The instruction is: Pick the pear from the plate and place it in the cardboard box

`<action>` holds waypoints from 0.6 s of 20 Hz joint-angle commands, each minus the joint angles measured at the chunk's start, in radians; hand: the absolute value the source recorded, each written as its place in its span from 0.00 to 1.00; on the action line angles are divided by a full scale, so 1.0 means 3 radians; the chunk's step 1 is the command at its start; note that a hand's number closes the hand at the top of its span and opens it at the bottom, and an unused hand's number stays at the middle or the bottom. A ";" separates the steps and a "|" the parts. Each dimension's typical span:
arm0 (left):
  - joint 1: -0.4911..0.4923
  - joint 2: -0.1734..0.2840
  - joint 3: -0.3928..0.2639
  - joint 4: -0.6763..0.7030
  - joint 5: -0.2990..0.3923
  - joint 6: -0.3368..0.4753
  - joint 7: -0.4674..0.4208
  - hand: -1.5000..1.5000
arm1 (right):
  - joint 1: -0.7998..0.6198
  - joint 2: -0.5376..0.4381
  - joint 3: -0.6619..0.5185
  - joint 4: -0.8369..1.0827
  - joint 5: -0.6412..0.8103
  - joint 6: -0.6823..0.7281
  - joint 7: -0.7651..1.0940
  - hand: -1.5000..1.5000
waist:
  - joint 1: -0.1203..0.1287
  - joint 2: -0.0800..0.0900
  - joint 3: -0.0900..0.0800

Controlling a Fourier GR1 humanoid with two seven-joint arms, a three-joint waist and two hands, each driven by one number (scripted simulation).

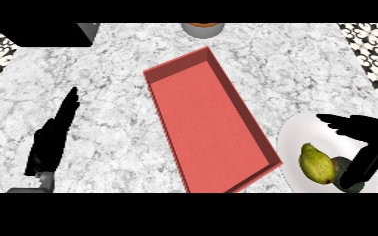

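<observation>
A yellow-green pear lies on a white plate at the lower right of the counter. My right hand hovers over the plate's right side, just beside the pear, with fingers spread toward the left and the thumb pointing down behind the fruit; it holds nothing. The red box, long and shallow, lies slanted in the middle of the counter, left of the plate. My left hand rests open at the lower left, fingers pointing up.
A black appliance fills the top left corner. A small bowl sits at the far edge, above the box. A patterned floor tile strip shows at the top right.
</observation>
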 commanded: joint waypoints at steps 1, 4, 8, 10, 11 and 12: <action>0.0069 -0.0102 0.0069 0.0033 -0.0052 -0.0070 -0.0169 0.50 | -0.0167 0.0294 -0.0032 0.0362 0.0363 0.0027 -0.0122 0.00 | 0.0018 0.0004 0.0001; 0.0054 -0.0169 0.0073 -0.0126 -0.0139 -0.0096 0.0058 0.50 | 0.0140 0.0171 -0.0279 0.0040 0.0304 0.0223 -0.0118 0.00 | -0.0001 -0.0001 0.0001; 0.0097 -0.0163 0.0258 -0.0039 -0.0121 -0.0226 -0.0091 0.50 | 0.0169 0.0472 -0.0311 -0.0041 0.0543 0.0082 -0.0036 0.00 | 0.0003 0.0000 0.0000; -0.0125 -0.0422 -0.0021 0.0022 -0.0439 0.0042 0.0084 0.50 | 0.0268 0.0418 -0.0367 -0.0228 0.0450 0.0172 0.0049 0.00 | -0.0013 -0.0001 0.0000; -0.0074 -0.0192 0.0267 0.0003 -0.0181 -0.0289 0.0033 0.50 | 0.0384 0.0474 -0.0425 -0.0310 0.0529 0.0133 0.0017 0.00 | -0.0009 -0.0001 0.0000; -0.0019 -0.0227 0.0316 0.0141 -0.0196 -0.0309 -0.0155 0.50 | 0.0213 0.0504 -0.0488 -0.0256 0.0455 0.0281 0.0184 0.00 | -0.0002 0.0000 0.0000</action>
